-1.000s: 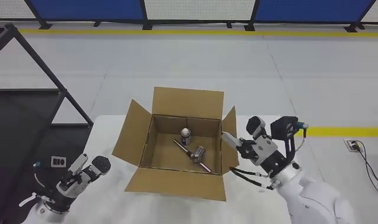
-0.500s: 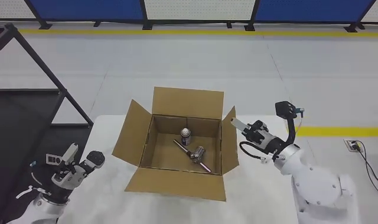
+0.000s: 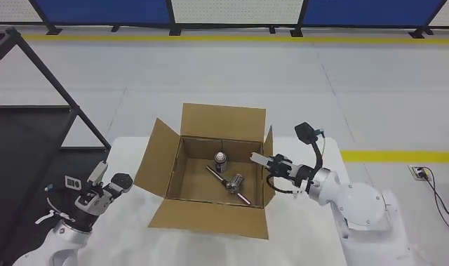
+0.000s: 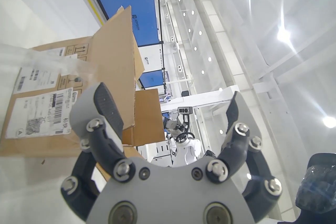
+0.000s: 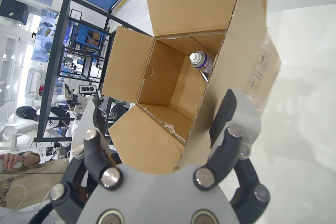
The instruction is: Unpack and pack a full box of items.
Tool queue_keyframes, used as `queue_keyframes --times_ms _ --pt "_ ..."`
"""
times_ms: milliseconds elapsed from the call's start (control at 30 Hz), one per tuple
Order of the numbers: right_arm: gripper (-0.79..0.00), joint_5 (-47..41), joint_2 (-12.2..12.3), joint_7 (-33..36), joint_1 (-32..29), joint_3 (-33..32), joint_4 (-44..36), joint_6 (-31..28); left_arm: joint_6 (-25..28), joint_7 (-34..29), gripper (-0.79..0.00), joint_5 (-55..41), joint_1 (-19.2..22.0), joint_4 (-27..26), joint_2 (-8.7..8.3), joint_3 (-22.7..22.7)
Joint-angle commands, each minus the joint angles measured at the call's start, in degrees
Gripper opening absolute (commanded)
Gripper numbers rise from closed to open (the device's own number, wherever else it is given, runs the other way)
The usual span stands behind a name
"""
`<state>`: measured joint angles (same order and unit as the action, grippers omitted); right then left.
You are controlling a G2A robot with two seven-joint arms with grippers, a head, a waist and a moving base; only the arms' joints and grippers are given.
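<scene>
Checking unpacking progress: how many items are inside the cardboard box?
3: a spray can upright near the back wall, a thin rod lying diagonally, a metallic item beside it. Box walls may hide more.

The box (image 3: 223, 120) sits mid-frame on the table (image 3: 130, 217); inside I see a can (image 3: 220, 158) behind a rod (image 3: 212, 172). Right gripper (image 3: 259, 158) straddles its right flap, I think; left gripper (image 3: 111, 177) lower left, apart.

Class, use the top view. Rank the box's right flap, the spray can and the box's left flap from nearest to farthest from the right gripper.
1. The right flap, between the open fingers of the right gripper.
2. The spray can, inside the box toward its back wall.
3. The left flap, on the box's opposite side.
</scene>
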<state>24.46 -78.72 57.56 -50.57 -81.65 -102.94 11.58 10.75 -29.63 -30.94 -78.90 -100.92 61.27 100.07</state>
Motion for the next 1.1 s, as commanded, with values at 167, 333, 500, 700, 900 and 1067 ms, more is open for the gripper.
queue_keyframes --times_ms 167,333,500,700,900,1067 --pt "0.0 -1.5 -0.15 -2.27 2.29 4.15 3.21 0.07 -2.48 0.02 0.0 2.57 2.34 -0.85 0.04 -2.21" --pt "0.0 -1.88 -0.47 -5.03 4.42 7.48 6.98 0.85 -4.51 -0.46 0.0 4.53 4.21 -0.99 0.12 -4.71" --pt "0.0 -1.12 -0.82 -7.61 6.36 10.62 10.36 2.32 -6.48 -1.2 0.0 6.47 6.39 -1.36 0.24 -7.75" --pt "0.0 -0.81 -1.05 -8.23 8.03 13.09 13.22 3.47 -10.27 -2.43 0.0 10.71 9.56 -1.02 0.36 -12.24" --pt "0.0 -0.33 -1.0 -7.09 9.01 14.46 14.81 4.16 -13.65 -2.96 0.0 14.72 12.72 0.82 0.55 -16.26" --pt "0.0 0.61 -0.81 -5.65 9.48 15.28 15.55 4.09 -16.88 -4.19 0.0 18.93 14.26 1.98 0.51 -18.61"
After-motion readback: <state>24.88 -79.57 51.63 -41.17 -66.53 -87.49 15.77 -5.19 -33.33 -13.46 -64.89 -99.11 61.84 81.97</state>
